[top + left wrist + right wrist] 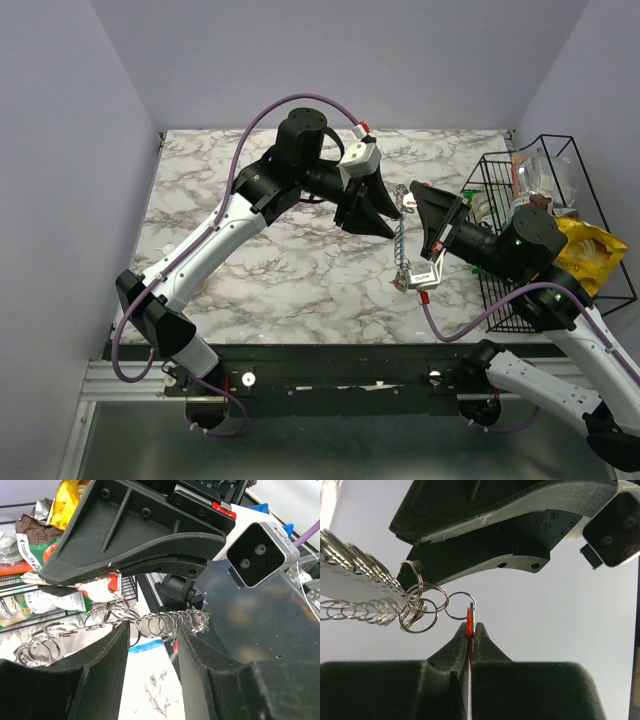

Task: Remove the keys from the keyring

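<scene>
Since the right gripper [471,627] pinches the red key [113,583] thinly and the left gripper [152,630] gapes around the keyring [195,620], the key may slip.

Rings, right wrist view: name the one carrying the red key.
The rightmost ring, alone above the right gripper's shut jaws; others bunch leftward.

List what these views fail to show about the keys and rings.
Count: top view, the hanging keys are too small and bunched.
Blade: right wrist view, the right gripper covers the held key but for a red edge.
Hold: left wrist view, the rings cross the left gripper's gap, contact unclear.
</scene>
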